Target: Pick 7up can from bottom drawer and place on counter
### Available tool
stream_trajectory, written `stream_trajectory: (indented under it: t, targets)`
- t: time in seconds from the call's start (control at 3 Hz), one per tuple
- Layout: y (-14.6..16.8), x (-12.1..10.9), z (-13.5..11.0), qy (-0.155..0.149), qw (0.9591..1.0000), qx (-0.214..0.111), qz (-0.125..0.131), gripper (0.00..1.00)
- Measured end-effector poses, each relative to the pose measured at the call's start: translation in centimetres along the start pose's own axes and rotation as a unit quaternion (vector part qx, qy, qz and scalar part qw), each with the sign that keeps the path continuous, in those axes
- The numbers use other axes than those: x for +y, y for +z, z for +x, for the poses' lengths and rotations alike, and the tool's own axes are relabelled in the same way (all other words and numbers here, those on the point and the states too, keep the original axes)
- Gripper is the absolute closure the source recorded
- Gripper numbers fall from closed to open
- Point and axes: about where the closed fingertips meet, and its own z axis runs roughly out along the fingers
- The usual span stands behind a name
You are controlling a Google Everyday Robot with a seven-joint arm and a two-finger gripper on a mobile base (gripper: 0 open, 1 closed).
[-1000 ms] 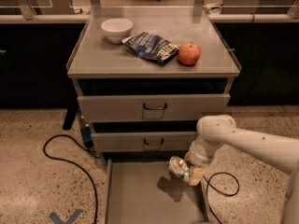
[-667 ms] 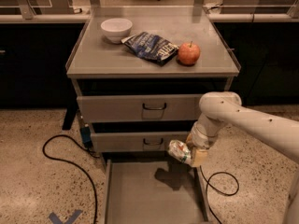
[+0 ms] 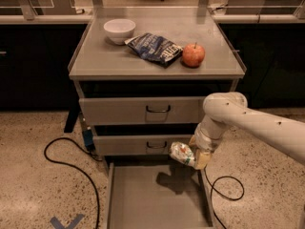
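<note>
My gripper [image 3: 189, 156] is shut on the 7up can [image 3: 181, 153] and holds it tilted sideways, in the air above the open bottom drawer [image 3: 143, 199] and level with the middle drawer's front. The can shows a pale green-and-white side. The drawer's grey floor below it is bare, with the arm's shadow on it. The counter [image 3: 114, 61] is the light-grey cabinet top, well above the can. My white arm [image 3: 248, 123] comes in from the right.
On the counter stand a white bowl [image 3: 119, 30], a blue chip bag [image 3: 155, 47] and a red apple [image 3: 193, 55]. Two upper drawers [image 3: 143, 109] are partly pulled out. Black cables [image 3: 71, 168] lie on the speckled floor left and right of the cabinet.
My gripper has lifted the can up out of the bottom drawer, from near its floor to the height of the middle drawer front. The arm has risen with it.
</note>
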Motion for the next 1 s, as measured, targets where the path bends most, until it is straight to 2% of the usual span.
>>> stream_trajectory:
  t: [0.33, 0.67, 1.0]
  targets:
    - [-4.0, 2.4, -1.8, -0.014, 0.9989, 0.019, 0.042, 1.00]
    - [-9.5, 8.3, -5.4, -0.055, 0.9953, 0.038, 0.071, 1.00]
    - [-19.0, 11.5, -8.2, -0.087, 0.9860, 0.057, 0.130, 1.00]
